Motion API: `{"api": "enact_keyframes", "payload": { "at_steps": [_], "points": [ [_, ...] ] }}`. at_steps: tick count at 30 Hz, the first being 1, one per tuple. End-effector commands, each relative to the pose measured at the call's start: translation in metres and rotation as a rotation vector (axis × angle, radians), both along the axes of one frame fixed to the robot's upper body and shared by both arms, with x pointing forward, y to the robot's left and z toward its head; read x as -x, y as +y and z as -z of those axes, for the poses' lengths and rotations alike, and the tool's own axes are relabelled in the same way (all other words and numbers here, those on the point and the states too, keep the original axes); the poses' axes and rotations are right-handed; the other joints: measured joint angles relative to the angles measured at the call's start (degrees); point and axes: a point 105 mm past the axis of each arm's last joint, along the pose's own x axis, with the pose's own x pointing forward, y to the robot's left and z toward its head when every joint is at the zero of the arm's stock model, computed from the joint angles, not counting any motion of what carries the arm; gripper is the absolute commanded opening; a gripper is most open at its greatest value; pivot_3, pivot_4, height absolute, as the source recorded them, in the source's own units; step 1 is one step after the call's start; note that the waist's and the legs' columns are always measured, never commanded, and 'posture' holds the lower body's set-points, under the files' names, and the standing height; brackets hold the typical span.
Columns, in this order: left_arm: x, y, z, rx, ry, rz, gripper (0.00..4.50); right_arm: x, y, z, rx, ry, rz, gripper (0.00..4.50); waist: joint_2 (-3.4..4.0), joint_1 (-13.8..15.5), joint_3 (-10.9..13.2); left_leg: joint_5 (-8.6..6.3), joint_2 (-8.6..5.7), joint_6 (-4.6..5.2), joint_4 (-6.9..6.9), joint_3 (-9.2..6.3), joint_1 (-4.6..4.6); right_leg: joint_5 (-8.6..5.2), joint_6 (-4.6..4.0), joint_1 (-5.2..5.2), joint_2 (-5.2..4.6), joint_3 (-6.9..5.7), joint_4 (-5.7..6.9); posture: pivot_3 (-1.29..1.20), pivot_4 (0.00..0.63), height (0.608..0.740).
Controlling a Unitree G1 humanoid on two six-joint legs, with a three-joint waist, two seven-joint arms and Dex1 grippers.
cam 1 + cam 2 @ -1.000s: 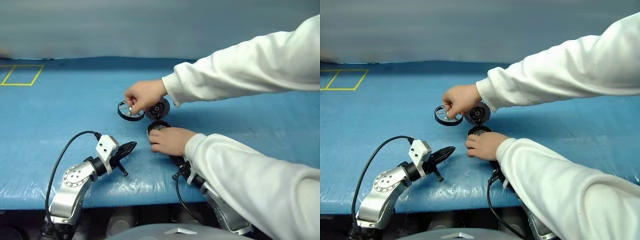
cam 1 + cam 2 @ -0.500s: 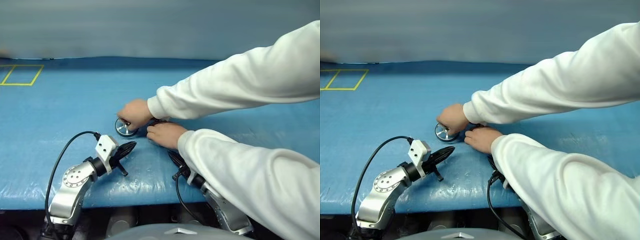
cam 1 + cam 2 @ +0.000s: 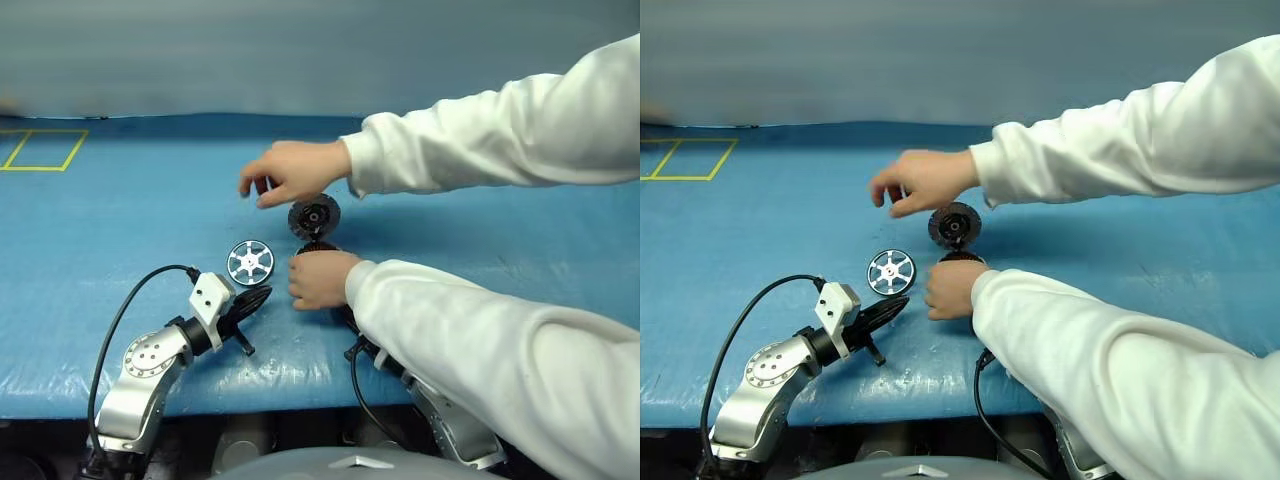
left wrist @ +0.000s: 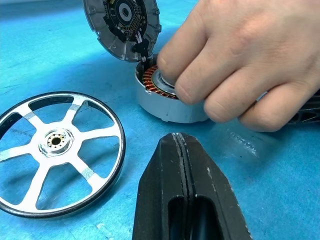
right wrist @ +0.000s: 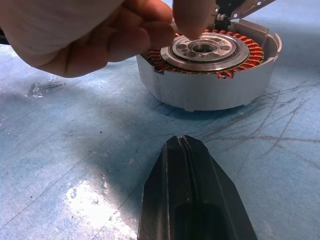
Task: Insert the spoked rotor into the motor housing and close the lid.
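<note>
A person's hand [image 4: 235,60] steadies the motor housing [image 5: 210,75] — lid [image 4: 122,25] tipped open for loading. The spoked rotor [image 4: 52,150] lies flat beside it. Both robot hands — left hand [image 4: 182,150], right hand [image 5: 187,150] — rest pressed together, holding nothing.

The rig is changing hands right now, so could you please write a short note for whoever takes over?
Left hand and right hand: both shut, empty, low over the blue mat.
Spoked rotor lies flat on the mat, left of the motor housing.
Lid stands open at the housing's far edge.
A person's hand rests on the housing; the other hovers above.
Done: nothing.
Left: insert rotor, close lid.
</note>
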Motion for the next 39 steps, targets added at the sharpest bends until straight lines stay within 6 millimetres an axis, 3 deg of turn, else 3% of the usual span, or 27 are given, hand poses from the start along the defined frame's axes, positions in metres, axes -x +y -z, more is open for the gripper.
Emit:
{"api": "enact_keyframes", "payload": {
  "at_steps": [1, 21, 26, 30, 35, 39],
  "points": [
    [-0.001, 0.001, -0.007, 0.014, -0.033, 0.005, 0.01, -0.001, 0.001, -0.012, -0.014, -0.045, -0.003, 0.0, 0.0, 0.0, 0.0, 0.0, 0.0, 0.0, 0.0, 0.0, 0.0, 0.0, 0.0, 0.0, 0.0, 0.0, 0.0, 0.0, 0.15, 0.74],
    [-0.003, 0.002, -0.005, 0.008, -0.054, -0.005, 0.01, 0.0, 0.0, -0.011, -0.005, -0.043, 0.0, 0.0, 0.01, 0.01, 0.0, 0.0, 0.0, 0.0, 0.0, -0.01, -0.01, 0.0, 0.0, -0.01, -0.01, -0.01, -0.01, 0.0, 0.15, 0.74],
    [-0.017, 0.008, -0.023, 0.015, -0.168, -0.112, 0.01, 0.0, -0.001, -0.011, -0.003, -0.043, 0.009, 0.0, 0.0, 0.08, 0.02, 0.0, 0.0, 0.0, 0.0, -0.01, -0.01, 0.0, 0.0, 0.0, -0.02, -0.01, -0.01, 0.0, 0.15, 0.74],
    [-0.03, 0.011, -0.05, 0.06, -0.246, -0.176, 0.01, 0.0, -0.003, -0.012, 0.007, -0.047, 0.009, 0.0, -0.01, 0.12, 0.02, 0.0, 0.0, 0.0, 0.01, -0.03, -0.02, 0.0, 0.0, 0.04, 0.0, -0.03, 0.0, 0.0, 0.15, 0.74],
    [-0.038, 0.017, -0.062, 0.041, -0.116, -0.148, 0.01, 0.0, -0.004, -0.016, -0.001, -0.059, 0.008, 0.0, -0.02, 0.07, 0.03, 0.01, 0.01, 0.0, -0.01, -0.01, -0.09, 0.01, 0.0, 0.12, 0.07, -0.01, 0.02, 0.0, 0.15, 0.74],
    [-0.043, 0.033, -0.054, -0.061, -0.011, -0.082, 0.01, 0.002, 0.0, -0.029, -0.045, -0.094, -0.019, 0.0, 0.0, -0.07, 0.05, 0.01, 0.04, -0.01, -0.02, 0.0, -0.08, -0.01, 0.0, 0.11, 0.13, -0.01, 0.03, 0.0, 0.15, 0.74]
  ]
}}
